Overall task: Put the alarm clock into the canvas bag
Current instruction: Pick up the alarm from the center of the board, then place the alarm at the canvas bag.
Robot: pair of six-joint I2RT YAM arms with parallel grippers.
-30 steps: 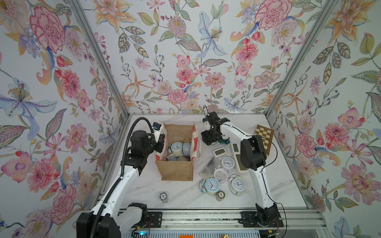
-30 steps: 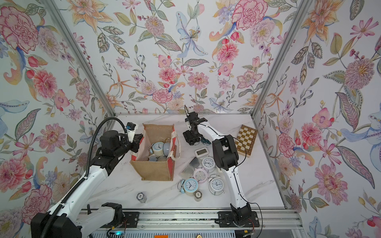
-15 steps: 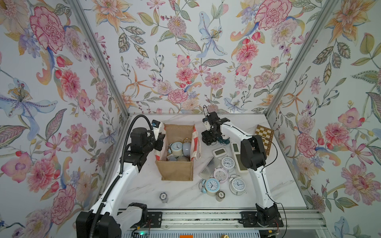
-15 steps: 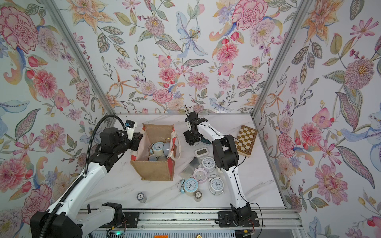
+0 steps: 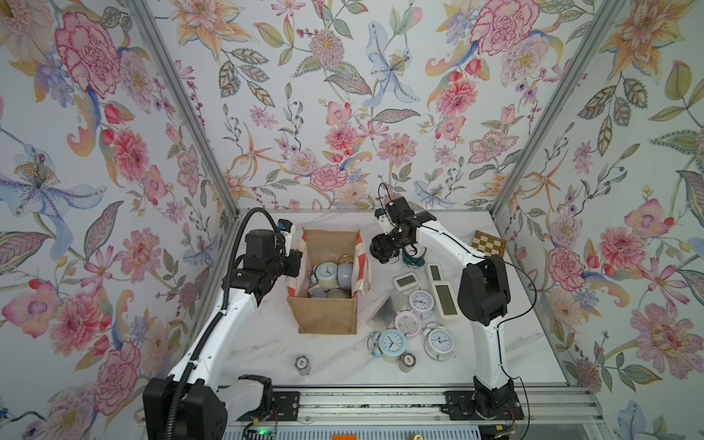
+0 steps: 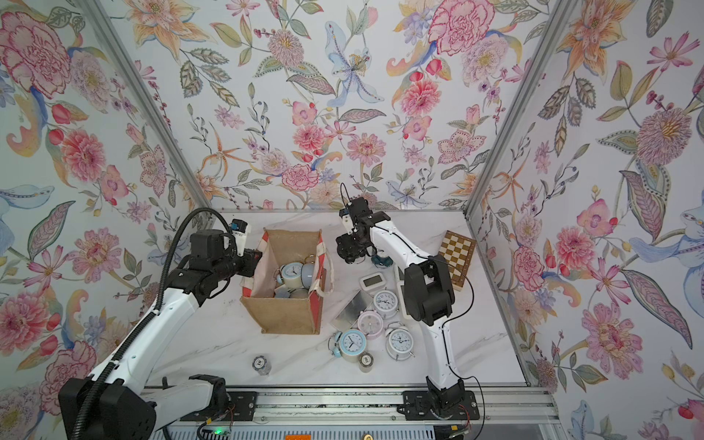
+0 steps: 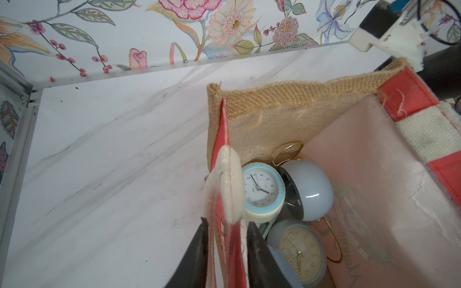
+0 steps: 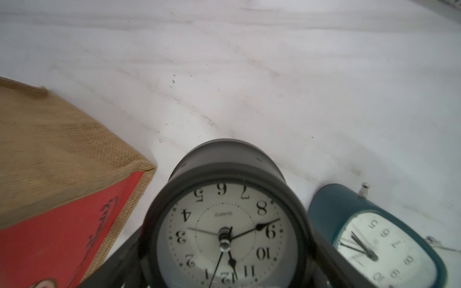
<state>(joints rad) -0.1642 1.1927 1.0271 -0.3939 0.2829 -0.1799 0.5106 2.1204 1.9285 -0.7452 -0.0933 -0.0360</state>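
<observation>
The canvas bag stands upright and open at mid table, with several clocks lying inside. My left gripper is open, and its jaws straddle the red-striped left side wall of the bag at the rim. Just right of the bag's far corner, my right gripper is shut on a black round alarm clock with a cream dial. Its fingers press both sides of the case.
A teal clock sits right beside the black one. Several more clocks, digital clocks and a metal plate lie right of the bag. A chessboard is at the far right, and small round pieces lie near the front.
My left jaws have parted from a tight pinch on the bag's side wall. My right jaws have narrowed onto the black clock. My right arm has lifted the clock, and my left arm has not shifted much.
</observation>
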